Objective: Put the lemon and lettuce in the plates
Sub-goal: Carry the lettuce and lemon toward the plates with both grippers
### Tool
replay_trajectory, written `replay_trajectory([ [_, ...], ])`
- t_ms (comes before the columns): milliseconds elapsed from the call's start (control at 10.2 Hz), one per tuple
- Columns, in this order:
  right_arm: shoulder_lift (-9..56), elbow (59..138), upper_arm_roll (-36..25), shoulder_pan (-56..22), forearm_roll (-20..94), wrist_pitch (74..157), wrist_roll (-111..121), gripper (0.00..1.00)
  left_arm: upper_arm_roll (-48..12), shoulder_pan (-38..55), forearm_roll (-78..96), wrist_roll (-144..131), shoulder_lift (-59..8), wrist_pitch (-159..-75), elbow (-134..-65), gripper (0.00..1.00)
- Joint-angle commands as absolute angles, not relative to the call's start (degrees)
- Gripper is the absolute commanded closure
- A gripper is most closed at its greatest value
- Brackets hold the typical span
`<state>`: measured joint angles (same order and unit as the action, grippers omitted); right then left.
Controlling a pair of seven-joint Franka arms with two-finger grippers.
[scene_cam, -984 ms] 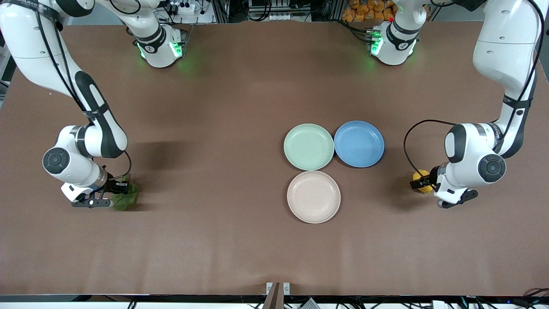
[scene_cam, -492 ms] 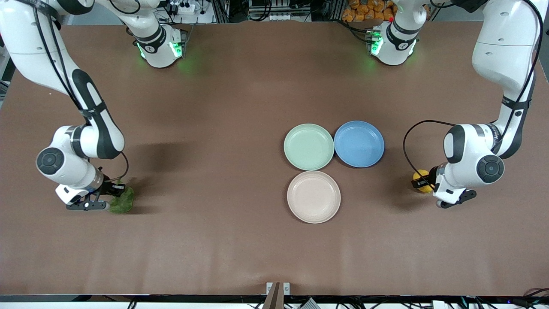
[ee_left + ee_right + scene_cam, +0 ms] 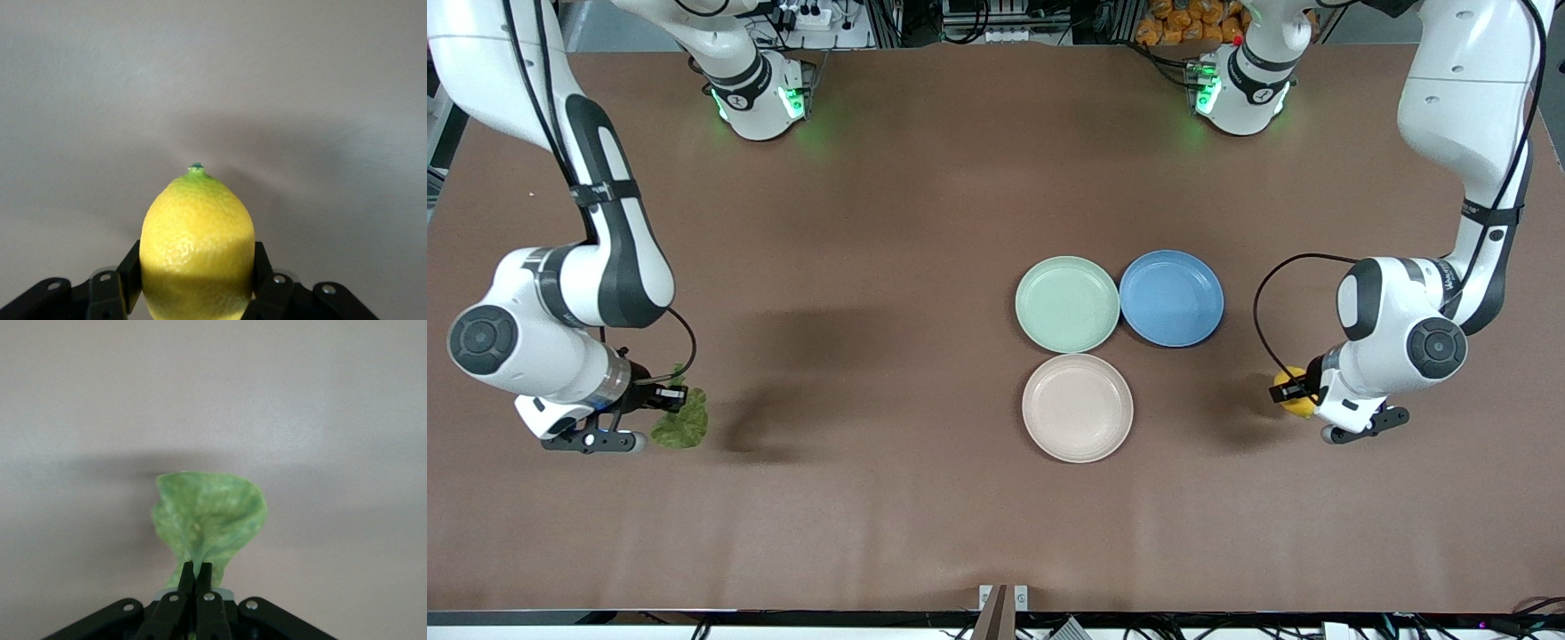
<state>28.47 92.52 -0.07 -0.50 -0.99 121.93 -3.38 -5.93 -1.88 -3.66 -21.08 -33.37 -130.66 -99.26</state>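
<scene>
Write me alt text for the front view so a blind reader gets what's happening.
Two white robot arms each hold an item above a brown table: the right pincer grips a lettuce leaf, the left pincer a lemon. Between them sit three empty plates: mint green plate beside blue plate, beige plate nearer the camera.

Left gripper (image 3: 197, 283) and right gripper (image 3: 195, 583) both clamped on loads, raised above the table
</scene>
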Motion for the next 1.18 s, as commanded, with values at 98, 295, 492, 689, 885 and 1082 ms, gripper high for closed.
replay_trajectory([
  [98,23.0,92.4,-0.4,-5.4,0.0,115.9,-12.4,1.00,-9.4,-1.4,-3.0,-24.2,-32.3,-130.3,-96.3,1.00],
  [295,22.1,90.5,-0.4,-10.2,0.1,113.3,-21.9,1.00,-12.0,-1.2,-3.0,-28.0,-33.6,-130.3,-94.0,1.00],
  [492,22.4,89.2,-0.4,-15.4,0.5,112.7,-31.7,1.00,-12.8,1.9,-3.0,-33.2,-35.8,-130.4,-90.9,1.00],
  [689,22.8,88.7,-0.5,-21.1,2.2,113.9,-39.3,1.00,-12.7,5.0,-3.0,-38.4,-38.0,-130.5,-87.6,1.00],
  [885,23.5,88.8,-0.5,-25.8,3.7,116.5,-45.6,1.00,-12.8,7.0,-3.0,-40.8,-39.4,-131.5,-86.4,1.00],
  [1082,25.3,88.8,-0.5,-30.4,3.9,121.3,-52.3,1.00,-12.8,9.2,-2.9,-43.6,-40.3,-135.6,-86.4,1.00],
])
